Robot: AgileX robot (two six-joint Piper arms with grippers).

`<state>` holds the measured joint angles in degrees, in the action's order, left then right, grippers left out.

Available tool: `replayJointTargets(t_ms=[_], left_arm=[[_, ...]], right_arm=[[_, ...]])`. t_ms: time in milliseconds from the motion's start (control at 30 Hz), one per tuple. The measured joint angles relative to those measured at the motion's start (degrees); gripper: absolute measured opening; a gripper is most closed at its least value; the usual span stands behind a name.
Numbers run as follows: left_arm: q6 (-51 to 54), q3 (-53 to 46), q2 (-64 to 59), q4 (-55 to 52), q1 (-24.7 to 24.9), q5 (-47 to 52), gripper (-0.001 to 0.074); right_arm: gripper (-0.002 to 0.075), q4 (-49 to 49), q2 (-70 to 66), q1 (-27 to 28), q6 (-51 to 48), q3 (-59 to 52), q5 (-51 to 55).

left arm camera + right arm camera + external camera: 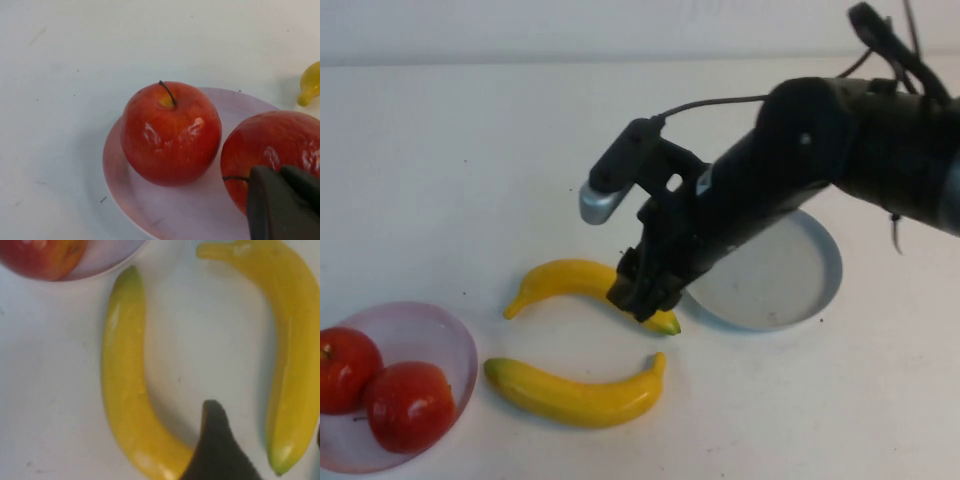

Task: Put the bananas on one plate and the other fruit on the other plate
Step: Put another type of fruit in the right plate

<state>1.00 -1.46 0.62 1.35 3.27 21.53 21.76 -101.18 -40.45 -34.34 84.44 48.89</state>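
Observation:
Two yellow bananas lie on the table: the far one (565, 278) and the near one (575, 395). My right gripper (642, 295) is well above the far banana's green-tipped end, next to the grey-blue plate (780, 285), which holds nothing. In the right wrist view the gripper (267, 440) is open, its fingers on either side of the far banana (292, 355); the near banana (125, 390) lies beside it. Two red apples (345, 368) (410, 405) sit on the pink plate (440, 325). My left gripper (285, 200) hangs shut and empty near the apples (170, 132) (272, 145).
The white table stretches bare behind and to the left of the bananas. The right arm's black body crosses over the grey-blue plate's far-left rim. A banana tip (310, 82) shows beyond the pink plate (175, 210) in the left wrist view.

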Motion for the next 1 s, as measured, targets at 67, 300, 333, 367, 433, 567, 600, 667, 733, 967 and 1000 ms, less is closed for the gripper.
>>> replayJointTargets(t_ms=[67, 300, 333, 367, 433, 567, 600, 667, 733, 967, 1000], left_arm=[[0.0, 0.0, 0.0, 0.0, 0.0, 0.0, 0.0004], [0.0, 0.0, 0.0, 0.0, 0.0, 0.0, 0.0004], [0.0, 0.0, 0.0, 0.0, 0.0, 0.0, 0.0004], [0.0, 0.0, 0.0, 0.0, 0.0, 0.0, 0.0004], [0.0, 0.0, 0.0, 0.0, 0.0, 0.0, 0.0004], [0.0, 0.0, 0.0, 0.0, 0.0, 0.0, 0.0004], [0.0, 0.0, 0.0, 0.0, 0.0, 0.0, 0.0004], [0.0, 0.0, 0.0, 0.0, 0.0, 0.0, 0.0004], [0.0, 0.0, 0.0, 0.0, 0.0, 0.0, 0.0004], [0.0, 0.0, 0.0, 0.0, 0.0, 0.0, 0.0004], [0.0, 0.0, 0.0, 0.0, 0.0, 0.0, 0.0004]], right_arm=[[0.0395, -1.3, -4.3, -0.1, 0.0, 4.3, 0.4], [0.0436, -7.8, -16.5, -0.1, 0.0, 16.4, 3.1], [0.0437, -8.6, -18.0, -0.1, 0.0, 17.5, 3.2], [0.0437, -9.3, -19.3, -0.1, 0.0, 18.5, 3.3], [0.0437, -10.6, -21.5, -0.1, -0.1, 20.0, 3.3], [0.0437, -12.7, -24.3, -0.1, -0.1, 21.1, 3.2], [0.0437, -13.2, -24.8, -0.1, -0.1, 21.2, 3.2], [0.0437, -13.7, -25.6, -0.1, -0.1, 21.5, 3.1], [0.0437, -13.8, -26.2, -0.1, -0.1, 21.5, 2.6], [0.0385, -14.1, -27.3, -0.1, -0.1, 21.6, 1.6], [0.0358, -14.1, -27.4, -0.1, -0.1, 21.6, 1.5]])
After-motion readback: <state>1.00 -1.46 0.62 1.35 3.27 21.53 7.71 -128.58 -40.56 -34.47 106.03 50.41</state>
